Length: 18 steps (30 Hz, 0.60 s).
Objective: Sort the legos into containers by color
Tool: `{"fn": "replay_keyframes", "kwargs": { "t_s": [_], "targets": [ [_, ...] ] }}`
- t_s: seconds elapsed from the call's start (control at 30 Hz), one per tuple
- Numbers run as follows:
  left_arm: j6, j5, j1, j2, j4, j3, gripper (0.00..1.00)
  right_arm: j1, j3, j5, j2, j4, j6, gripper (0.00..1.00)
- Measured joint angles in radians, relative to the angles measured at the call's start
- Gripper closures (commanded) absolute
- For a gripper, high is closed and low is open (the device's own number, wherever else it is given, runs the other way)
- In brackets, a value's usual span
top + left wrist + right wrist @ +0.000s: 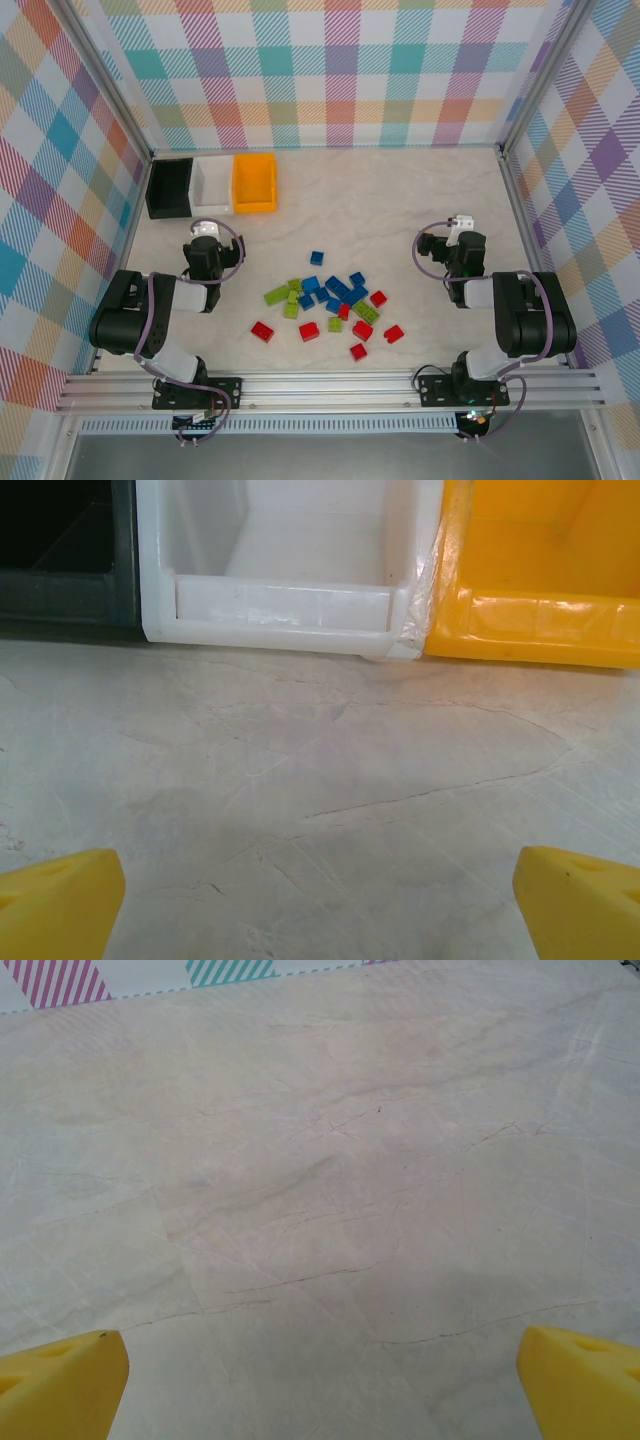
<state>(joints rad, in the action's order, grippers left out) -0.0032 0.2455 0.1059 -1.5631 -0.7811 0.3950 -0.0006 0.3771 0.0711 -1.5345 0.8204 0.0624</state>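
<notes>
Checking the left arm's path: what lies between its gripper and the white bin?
Bare table; the left wrist view shows it from the left gripper to the white bin.

The table (400, 200) has a matt, pale top, smooth, veined like marble with fine crack-like lines. The white bin (280, 605) is smooth plastic with a soft sheen, faintly translucent; crinkled clear tape (425, 590) shines at its right corner. The orange bin (540, 630) is glossy plastic, with bright glints on its near lip. The black bin (60, 600) looks duller. The legos (325, 300) are studded plastic, too small to judge the finish. The left gripper (320, 880) and right gripper (320, 1360) have fingers of matt yellow plastic. The arms (130, 325) wear matt black casings. The rails (330, 385) are brushed metal. The walls (330, 70) are matt checked sheets; cloth or paper, I cannot tell.
</notes>
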Motion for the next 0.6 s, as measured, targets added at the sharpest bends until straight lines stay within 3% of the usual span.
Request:
{"fn": "replay_keyframes", "kwargs": {
  "t_s": [0.13, 0.3, 0.37, 0.47, 0.6],
  "targets": [
    [-0.006, 0.026, 0.0, 0.091, 0.209, 0.105, 0.0, 0.004, 0.055, 0.034, 0.075, -0.158, 0.004, 0.0],
    [-0.065, 0.067, 0.0, 0.298, 0.313, 0.177, 0.0, 0.049, 0.193, 0.158, 0.168, -0.362, 0.037, 0.0],
    [-0.159, 0.122, 0.0, 0.338, 0.378, 0.22, 0.0, 0.067, 0.249, 0.221, 0.175, -0.44, 0.078, 0.0],
    [-0.399, 0.232, -0.005, 0.337, 0.656, 0.38, 0.0, 0.08, 0.318, 0.274, 0.174, -0.59, 0.197, 0.0],
    [-0.565, 0.243, -0.031, 0.328, 0.885, 0.543, 0.0, 0.072, 0.403, 0.281, 0.169, -0.802, 0.42, 0.0]
  ]
}}
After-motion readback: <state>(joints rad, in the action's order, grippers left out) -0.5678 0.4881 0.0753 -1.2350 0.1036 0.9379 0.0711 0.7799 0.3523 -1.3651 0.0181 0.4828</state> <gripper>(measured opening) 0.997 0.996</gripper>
